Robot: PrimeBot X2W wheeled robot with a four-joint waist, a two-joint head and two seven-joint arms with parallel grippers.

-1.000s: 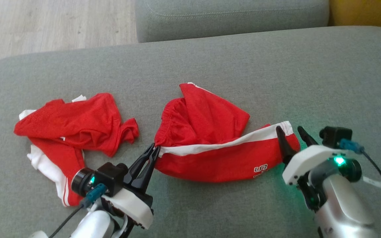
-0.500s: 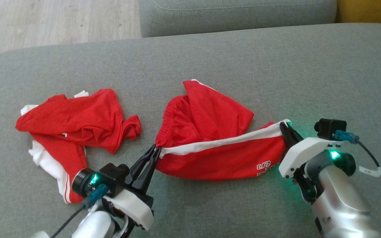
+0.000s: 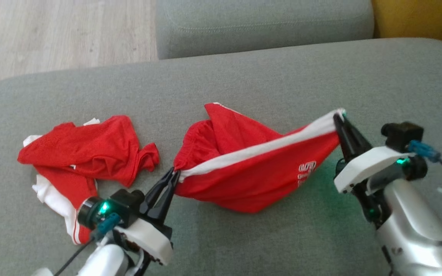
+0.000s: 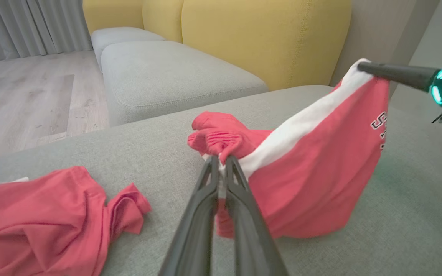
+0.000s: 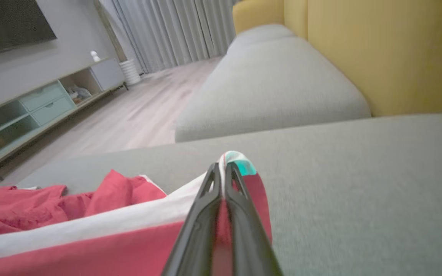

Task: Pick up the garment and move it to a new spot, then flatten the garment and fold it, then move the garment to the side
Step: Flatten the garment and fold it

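The garment (image 3: 251, 168) is a pair of red shorts with a white side stripe, stretched between both grippers over the grey sofa seat (image 3: 244, 76). My left gripper (image 3: 174, 173) is shut on its waistband end, seen close in the left wrist view at the gripper (image 4: 221, 161) with the garment (image 4: 313, 161) hanging beyond. My right gripper (image 3: 338, 115) is shut on the white-striped leg hem, lifted above the cushion; the right wrist view shows this gripper (image 5: 221, 168) pinching the garment (image 5: 90, 245). The shorts' middle sags down to the seat.
A second red and white garment (image 3: 86, 153) lies crumpled on the seat at the left, close to my left arm. Another grey cushion (image 3: 263, 23) stands behind, wooden floor (image 3: 60, 34) at the upper left, yellow sofa back (image 4: 267, 38) to the right.
My right gripper closed on the shorts' striped hem and lifted it up and away, pulling the fabric taut. The left gripper kept its hold in place.
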